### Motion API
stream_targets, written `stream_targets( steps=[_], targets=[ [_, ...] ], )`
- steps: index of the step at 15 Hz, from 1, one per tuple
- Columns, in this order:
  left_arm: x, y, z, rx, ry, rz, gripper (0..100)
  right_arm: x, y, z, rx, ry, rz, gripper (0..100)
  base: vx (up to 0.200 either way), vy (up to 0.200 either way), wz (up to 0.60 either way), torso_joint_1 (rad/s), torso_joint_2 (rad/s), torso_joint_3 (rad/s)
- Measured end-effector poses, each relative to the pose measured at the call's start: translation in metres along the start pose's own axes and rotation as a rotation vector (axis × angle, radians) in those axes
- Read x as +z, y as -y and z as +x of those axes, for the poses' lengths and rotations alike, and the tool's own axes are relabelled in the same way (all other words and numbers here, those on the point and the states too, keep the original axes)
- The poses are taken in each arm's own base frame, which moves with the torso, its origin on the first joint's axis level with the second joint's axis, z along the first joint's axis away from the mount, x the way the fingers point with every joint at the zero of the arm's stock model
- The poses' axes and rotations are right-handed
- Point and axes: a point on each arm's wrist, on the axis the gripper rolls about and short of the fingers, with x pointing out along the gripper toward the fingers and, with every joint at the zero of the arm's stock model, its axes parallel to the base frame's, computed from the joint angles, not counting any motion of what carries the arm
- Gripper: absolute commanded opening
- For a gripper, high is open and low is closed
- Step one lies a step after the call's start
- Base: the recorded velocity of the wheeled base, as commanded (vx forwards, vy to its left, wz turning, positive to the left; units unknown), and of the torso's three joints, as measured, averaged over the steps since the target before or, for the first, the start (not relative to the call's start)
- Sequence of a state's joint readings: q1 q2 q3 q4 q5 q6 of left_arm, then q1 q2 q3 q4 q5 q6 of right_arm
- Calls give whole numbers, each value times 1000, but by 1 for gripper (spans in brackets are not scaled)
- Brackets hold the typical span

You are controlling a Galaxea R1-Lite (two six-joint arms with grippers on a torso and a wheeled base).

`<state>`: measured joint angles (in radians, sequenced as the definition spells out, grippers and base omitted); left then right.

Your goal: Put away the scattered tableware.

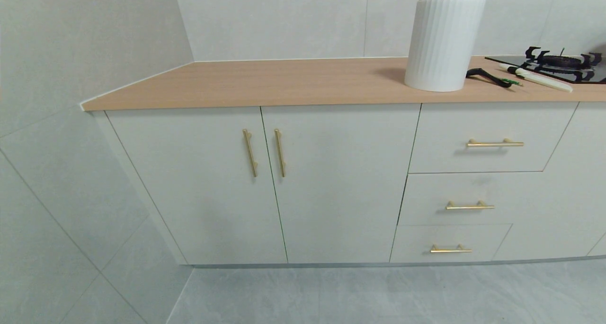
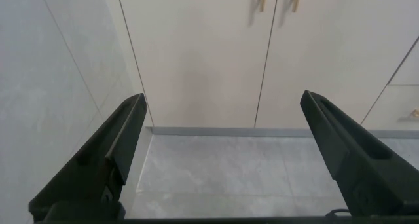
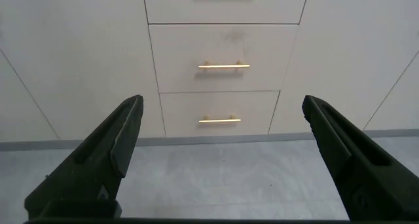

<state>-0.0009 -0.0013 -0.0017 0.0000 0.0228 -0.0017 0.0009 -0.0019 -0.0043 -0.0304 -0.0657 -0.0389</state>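
Observation:
On the wooden countertop point(image 1: 284, 82), at its right end, lie a black-handled utensil point(image 1: 487, 76) and a white-handled knife point(image 1: 535, 77), beside a tall white ribbed container point(image 1: 443, 43). My left gripper point(image 2: 222, 103) is open and held low, facing the base of the double-door cabinet point(image 2: 196, 54) with nothing between its fingers. My right gripper point(image 3: 222, 106) is open too, low down in front of the lower drawers point(image 3: 222, 57), also holding nothing.
A black gas hob point(image 1: 563, 63) sits at the counter's far right. Below the counter are two cabinet doors with gold handles point(image 1: 265, 153) and a stack of three drawers point(image 1: 473, 172). A tiled wall point(image 1: 57, 125) closes off the left. Grey floor point(image 1: 378, 295) lies open before the cabinets.

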Motion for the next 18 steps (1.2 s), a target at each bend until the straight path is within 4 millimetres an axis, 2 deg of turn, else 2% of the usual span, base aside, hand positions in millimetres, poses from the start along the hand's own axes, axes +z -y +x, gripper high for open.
stream_targets(
  steps=[6, 18],
  targets=[
    [0, 0, 0, 0, 0, 3, 100, -4, -1, 0, 46, -29, 11, 100, 0, 0, 0, 0, 0, 0],
    [0, 0, 0, 0, 1, 3, 100, -4, -1, 0, 46, -32, 21, 100, 0, -200, 0, 2, 2, 3]
  ],
)
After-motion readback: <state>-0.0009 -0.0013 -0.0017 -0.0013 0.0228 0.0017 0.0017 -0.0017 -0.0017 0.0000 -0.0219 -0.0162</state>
